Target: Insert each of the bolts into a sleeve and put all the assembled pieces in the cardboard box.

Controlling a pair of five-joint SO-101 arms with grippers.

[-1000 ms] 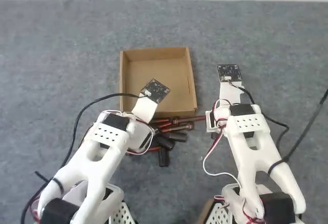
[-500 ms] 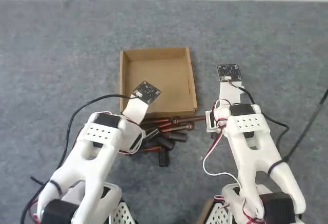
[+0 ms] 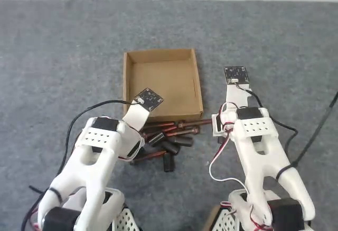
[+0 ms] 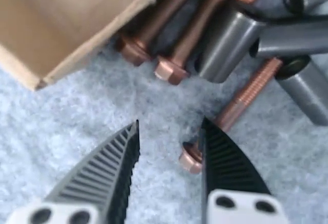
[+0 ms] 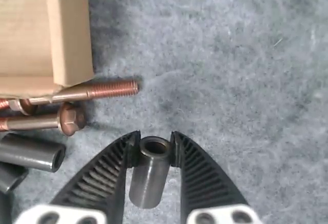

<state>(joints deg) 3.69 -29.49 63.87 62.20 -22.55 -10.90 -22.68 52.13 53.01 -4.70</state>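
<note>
My right gripper (image 5: 154, 138) clamps a smooth, dark cylindrical sleeve (image 5: 148, 178). My left gripper (image 4: 170, 127), ridged fingers parted, hovers beside a coppery threaded bolt (image 4: 241, 98). Remaining pieces (image 3: 170, 138) lie below the cardboard box (image 3: 162, 55), centre frame.

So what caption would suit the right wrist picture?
Right gripper holds a dark sleeve near copper bolts and the cardboard box.

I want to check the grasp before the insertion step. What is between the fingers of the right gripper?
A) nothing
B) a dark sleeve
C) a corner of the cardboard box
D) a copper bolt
B: in the right wrist view the right gripper is shut on a dark sleeve, whose open end points toward the fingertips.
</note>
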